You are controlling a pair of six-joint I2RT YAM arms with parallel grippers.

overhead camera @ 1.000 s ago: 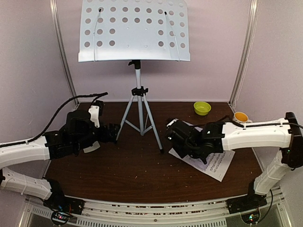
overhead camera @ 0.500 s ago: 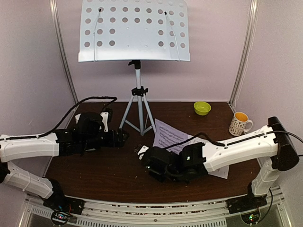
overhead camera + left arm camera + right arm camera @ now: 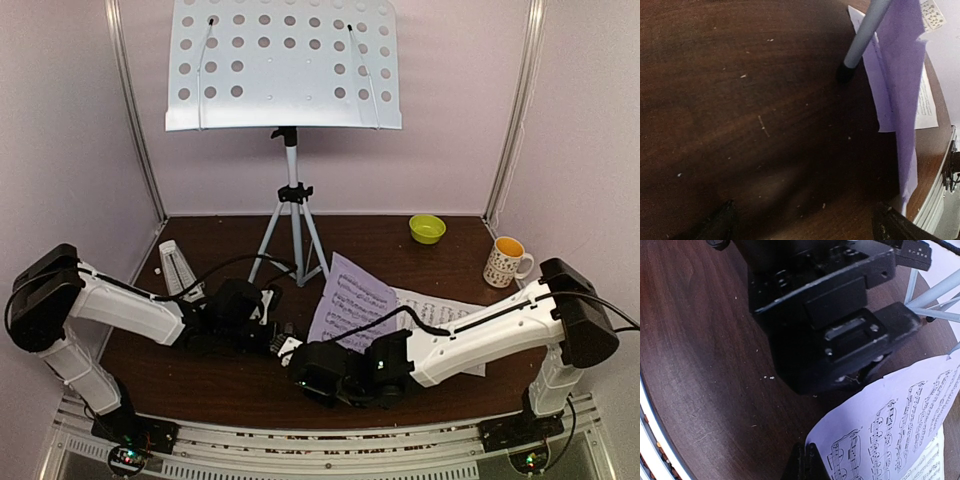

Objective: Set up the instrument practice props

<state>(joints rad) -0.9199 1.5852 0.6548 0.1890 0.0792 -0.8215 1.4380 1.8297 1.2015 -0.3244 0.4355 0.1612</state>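
Right gripper (image 3: pixel 805 464): jaws clenched on lower corner of sheet-music page (image 3: pixel 890 425). Page lifted off table (image 3: pixel 200 382), tilted up, just beside tripod leg (image 3: pixel 862 35).
Left gripper (image 3: pixel 805 226): fingers spread wide, gripping nothing, low over bare wood, close to right gripper.
Second page (image 3: pixel 455 315): flat on table under right arm.
Music stand (image 3: pixel 285 65): upright at back.
Metronome (image 3: pixel 176 268): near table's left edge.

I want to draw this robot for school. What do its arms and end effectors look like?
The left arm and right arm are both white tubes with chunky black joints and black wrists. A thin black cable loops along the left one, another along the right. The left end effector and right end effector are black, each with two fingers.
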